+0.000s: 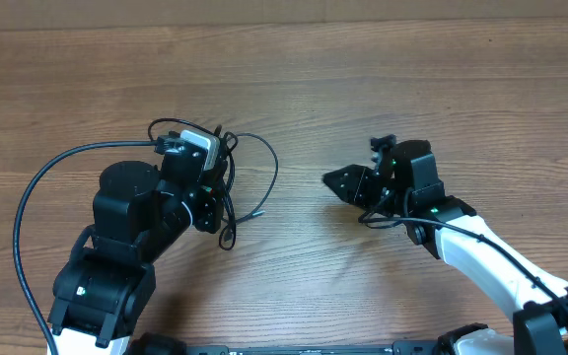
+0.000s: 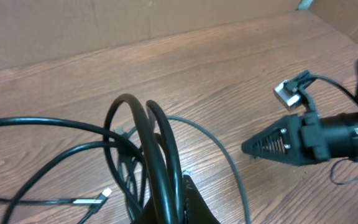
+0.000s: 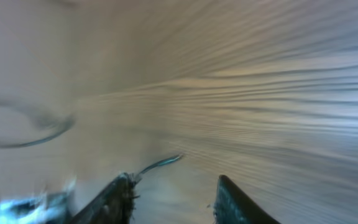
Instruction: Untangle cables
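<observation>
Brown wood-grain tabletop [image 1: 294,59] filled your overhead view, with a plain cardboard wall [image 2: 73,31] behind it in the left wrist camera. On your left, the left gripper [image 2: 188,205] was clamped tight on the bundle of thin black cables [image 2: 166,155], which rose from its fingertips as two close loops standing off the wood. From that grip the rest of the cords spread over the table. One wide loop swung out to the right of the left arm, thinner strands trailed off to the left in the wrist view, and a small silver plug end [image 2: 105,193] hung in the air near the gripper. (You could not have counted how many cords sat inside the pinch, because they overlapped.) Further right, the right gripper [image 1: 333,178] pointed left toward the bundle but stayed well apart from it. Its own camera was badly smeared, yet it showed you the two black fingers [image 3: 120,196] parted with only table between them, gripping nothing. A thin strand, too blurred to identify, showed just beyond one finger.
</observation>
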Action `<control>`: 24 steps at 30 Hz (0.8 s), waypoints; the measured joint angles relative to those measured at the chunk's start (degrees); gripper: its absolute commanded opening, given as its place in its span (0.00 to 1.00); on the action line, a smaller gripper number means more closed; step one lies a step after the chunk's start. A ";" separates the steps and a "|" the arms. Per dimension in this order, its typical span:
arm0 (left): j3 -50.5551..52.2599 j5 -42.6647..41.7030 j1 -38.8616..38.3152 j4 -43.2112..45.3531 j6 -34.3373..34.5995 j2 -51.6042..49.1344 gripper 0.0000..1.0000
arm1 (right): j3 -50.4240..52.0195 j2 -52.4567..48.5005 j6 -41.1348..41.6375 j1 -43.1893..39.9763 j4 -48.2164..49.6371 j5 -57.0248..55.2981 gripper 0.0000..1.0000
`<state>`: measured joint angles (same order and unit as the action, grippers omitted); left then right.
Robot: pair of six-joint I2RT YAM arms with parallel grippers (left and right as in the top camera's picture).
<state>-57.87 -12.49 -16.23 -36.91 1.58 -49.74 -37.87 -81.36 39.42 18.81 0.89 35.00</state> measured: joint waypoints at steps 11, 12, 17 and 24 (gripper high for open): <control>-0.02 0.33 0.00 0.00 0.98 -0.07 0.05 | 0.02 4.35 2.43 11.28 8.22 8.76 0.63; -0.02 0.33 0.00 0.02 1.36 -0.15 0.05 | 0.02 4.35 2.69 12.41 8.07 7.61 0.63; -0.02 0.28 0.00 -0.04 1.75 -0.26 0.04 | 0.02 4.35 3.63 18.36 4.94 -2.36 0.49; -0.04 0.28 0.00 -0.50 3.34 -0.44 0.04 | 0.02 4.35 4.44 21.14 1.11 -13.86 0.04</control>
<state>-57.91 -12.21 -16.23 -37.41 4.93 -50.17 -37.85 -77.01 43.86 39.94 2.00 21.15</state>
